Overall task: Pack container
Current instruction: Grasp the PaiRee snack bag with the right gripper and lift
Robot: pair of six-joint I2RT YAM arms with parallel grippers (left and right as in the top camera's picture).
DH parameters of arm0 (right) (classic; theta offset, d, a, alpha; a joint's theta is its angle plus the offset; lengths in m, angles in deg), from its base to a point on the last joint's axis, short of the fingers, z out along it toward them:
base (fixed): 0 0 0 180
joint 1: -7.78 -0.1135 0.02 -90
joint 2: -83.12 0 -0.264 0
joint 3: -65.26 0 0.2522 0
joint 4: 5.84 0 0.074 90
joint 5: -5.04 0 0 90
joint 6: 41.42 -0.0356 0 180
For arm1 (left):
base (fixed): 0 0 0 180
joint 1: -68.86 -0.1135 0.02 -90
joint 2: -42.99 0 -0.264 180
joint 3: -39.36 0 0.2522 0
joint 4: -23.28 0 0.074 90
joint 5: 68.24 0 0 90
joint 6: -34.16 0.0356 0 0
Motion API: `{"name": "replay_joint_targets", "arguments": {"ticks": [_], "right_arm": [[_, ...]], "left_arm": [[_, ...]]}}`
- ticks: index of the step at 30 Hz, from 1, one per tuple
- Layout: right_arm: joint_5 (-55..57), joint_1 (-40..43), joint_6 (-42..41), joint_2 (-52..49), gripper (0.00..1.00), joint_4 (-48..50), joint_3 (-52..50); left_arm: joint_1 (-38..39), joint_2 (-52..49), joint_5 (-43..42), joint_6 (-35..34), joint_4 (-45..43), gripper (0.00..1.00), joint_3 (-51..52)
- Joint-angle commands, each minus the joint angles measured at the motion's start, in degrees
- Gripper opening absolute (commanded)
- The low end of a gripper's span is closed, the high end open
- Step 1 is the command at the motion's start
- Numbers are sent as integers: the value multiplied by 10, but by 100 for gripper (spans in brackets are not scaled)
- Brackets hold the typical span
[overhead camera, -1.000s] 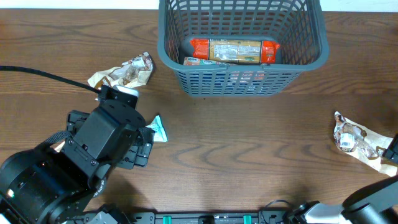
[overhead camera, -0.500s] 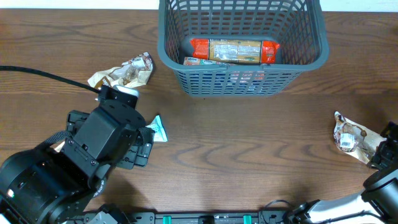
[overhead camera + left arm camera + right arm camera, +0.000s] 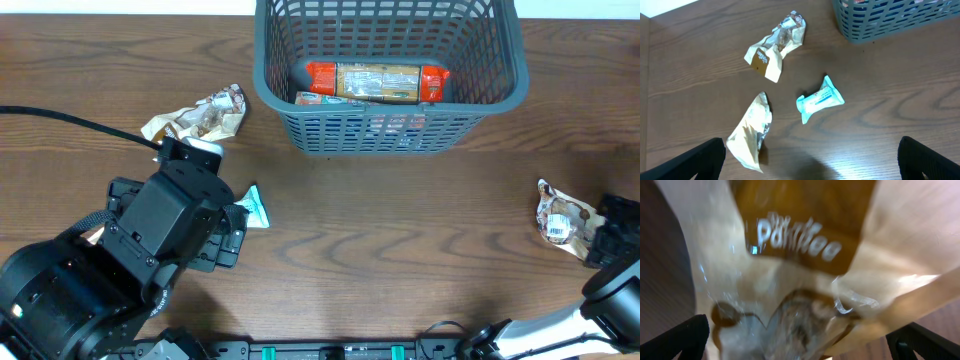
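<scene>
Your basket (image 3: pixel 262 80) sits at the far edge of the surface (image 3: pixel 400 250), and it already holds a red-ended packet (image 3: pixel 376 82) lying flat on the floor, with other items partly hidden beneath it.

The step in hand looks like a pick-up. Well to the right of the basket and nearer to you, the right tool (image 3: pixel 800 342) is down over a crumpled brown-and-cream wrapper (image 3: pixel 562 220). Its fingers are spread wide with the wrapper filling the gap between them, and it has hold of nothing yet. You will likely need to close firmly on the bunched middle, because the film looks slippery. Then lift clear of the basket's rim before carrying it across.

Left of the basket, the left tool (image 3: pixel 810 160) hangs with its fingers wide apart and empty. Below it lie a blue sachet (image 3: pixel 819 100), a tan packet (image 3: pixel 775 52) and a pale packet (image 3: pixel 751 132), all waiting their turn.
</scene>
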Motion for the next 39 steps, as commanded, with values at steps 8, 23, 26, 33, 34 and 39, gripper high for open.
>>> {"name": "replay_joint_targets", "arguments": {"ticks": [8,23,26,33,34,39], "right_arm": [[36,-68,24,-4,99,36,-26],[61,-68,29,-4,99,74,-87],[62,-68,29,-4,99,74,-88],[48,-66,29,-4,18,69,-88],[40,-66,29,-4,1,69,-88],[16,-66,29,-3,1,72,-87]], "left_arm": [[0,0,5,7,45,99,3],[0,0,5,8,45,99,3],[0,0,5,8,45,99,3],[0,0,5,8,45,99,3],[0,0,5,8,45,99,3],[0,0,5,8,45,99,3]]}}
